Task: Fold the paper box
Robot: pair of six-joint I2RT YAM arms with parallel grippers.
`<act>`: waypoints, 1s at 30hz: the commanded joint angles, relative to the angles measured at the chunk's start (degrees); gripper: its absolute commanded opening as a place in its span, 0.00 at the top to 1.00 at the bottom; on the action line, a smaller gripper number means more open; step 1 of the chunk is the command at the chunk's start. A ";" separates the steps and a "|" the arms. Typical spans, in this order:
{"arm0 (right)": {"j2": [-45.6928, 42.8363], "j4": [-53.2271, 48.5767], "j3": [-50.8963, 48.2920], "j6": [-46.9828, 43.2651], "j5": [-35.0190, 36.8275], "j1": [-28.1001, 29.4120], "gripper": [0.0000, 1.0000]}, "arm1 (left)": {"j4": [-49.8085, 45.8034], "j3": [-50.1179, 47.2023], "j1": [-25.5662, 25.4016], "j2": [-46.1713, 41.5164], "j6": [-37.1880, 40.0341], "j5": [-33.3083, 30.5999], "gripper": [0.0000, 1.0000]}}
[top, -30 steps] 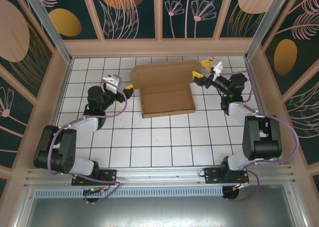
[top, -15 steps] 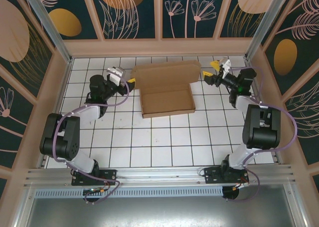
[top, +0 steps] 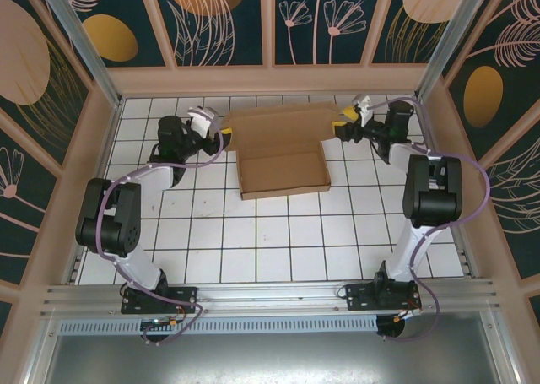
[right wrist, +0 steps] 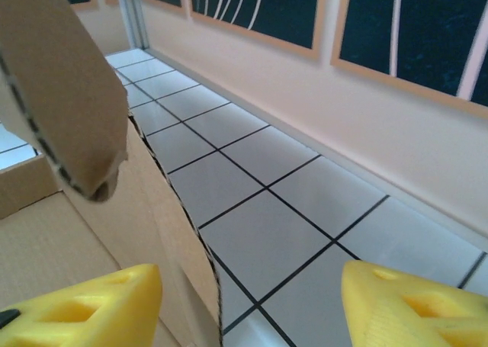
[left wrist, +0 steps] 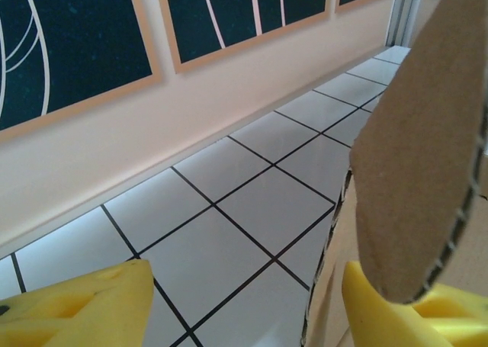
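Observation:
The paper box (top: 283, 171) is brown cardboard, its shallow tray in the middle of the tiled floor and its lid (top: 283, 124) raised at the back. My left gripper (top: 221, 136) is at the lid's left end and my right gripper (top: 344, 126) at its right end. In the left wrist view the gripper (left wrist: 244, 309) is open, the lid's edge (left wrist: 326, 274) stands between the yellow fingers close to the right one, and a rounded side flap (left wrist: 427, 149) hangs over that finger. In the right wrist view the gripper (right wrist: 248, 309) is open, straddling the lid's edge (right wrist: 200, 248) beside a rounded flap (right wrist: 61, 95).
The white tiled floor (top: 270, 232) is walled by a low beige border (top: 270, 80) just behind the lid. The back wall base (left wrist: 114, 149) runs close past both grippers. Both arms stretch along the floor's sides.
Both arms have reached farther back. The left gripper moved back and right to the lid's left end. The right gripper swung out, then came in to the lid's right end.

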 commanded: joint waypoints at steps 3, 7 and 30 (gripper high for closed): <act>1.60 -3.50 3.13 -2.44 -1.48 2.45 0.41 | -4.35 3.37 0.20 2.81 2.73 2.74 0.41; 1.64 -4.82 3.58 -3.76 -0.12 4.03 0.53 | -6.99 6.00 0.11 3.62 3.61 4.51 0.55; -4.55 -10.36 0.25 -4.42 8.26 6.57 0.65 | -9.76 6.84 0.16 3.00 4.65 -1.14 1.00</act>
